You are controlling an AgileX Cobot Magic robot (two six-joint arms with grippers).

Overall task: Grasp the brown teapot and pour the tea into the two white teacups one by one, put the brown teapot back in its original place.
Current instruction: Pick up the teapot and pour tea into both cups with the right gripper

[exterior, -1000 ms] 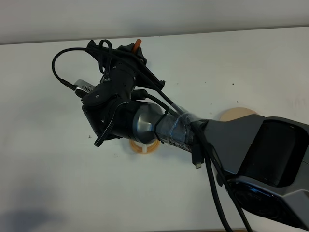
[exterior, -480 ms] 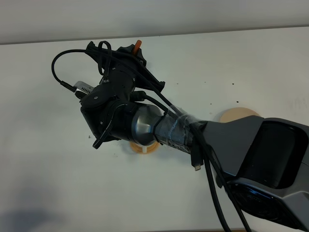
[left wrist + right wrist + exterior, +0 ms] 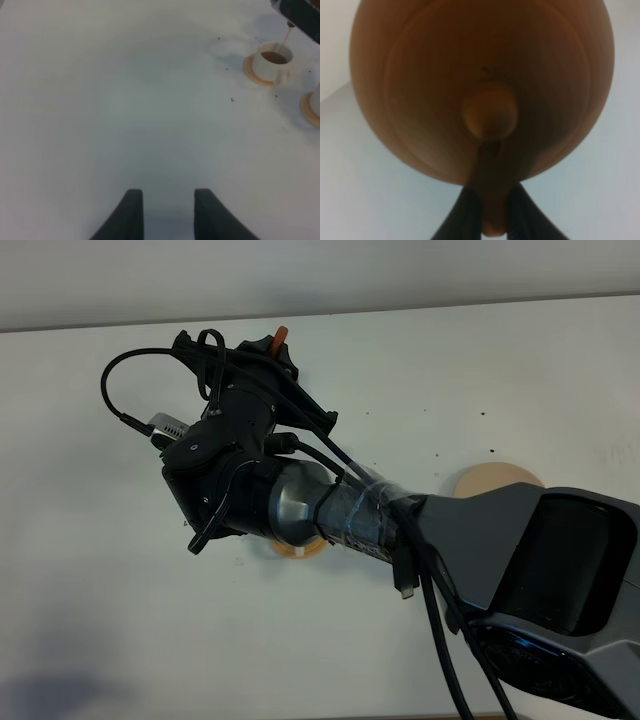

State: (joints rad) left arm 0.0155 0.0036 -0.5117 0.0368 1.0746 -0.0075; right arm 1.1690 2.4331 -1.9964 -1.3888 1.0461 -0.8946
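In the right wrist view the brown teapot (image 3: 480, 85) fills the picture, lid knob (image 3: 490, 116) facing the camera. My right gripper (image 3: 492, 220) is shut on its straight handle. In the left wrist view a thin stream of tea (image 3: 287, 35) falls into one white teacup (image 3: 271, 62) on its orange saucer (image 3: 252, 74); that cup holds brown tea. The second teacup (image 3: 316, 101) shows at the picture's edge on its saucer (image 3: 306, 110). My left gripper (image 3: 169, 212) is open and empty over bare table. In the exterior view the right arm (image 3: 250, 480) hides teapot and cups.
The round beige plate (image 3: 495, 480) lies bare on the white table (image 3: 100, 590), to the right of the right arm. A sliver of an orange saucer (image 3: 298, 552) shows under the arm. The table's far edge meets a grey wall (image 3: 400, 270).
The right arm's wrist has shifted slightly left and toward the camera, covering more of the orange saucer under it. The beige plate has not moved.
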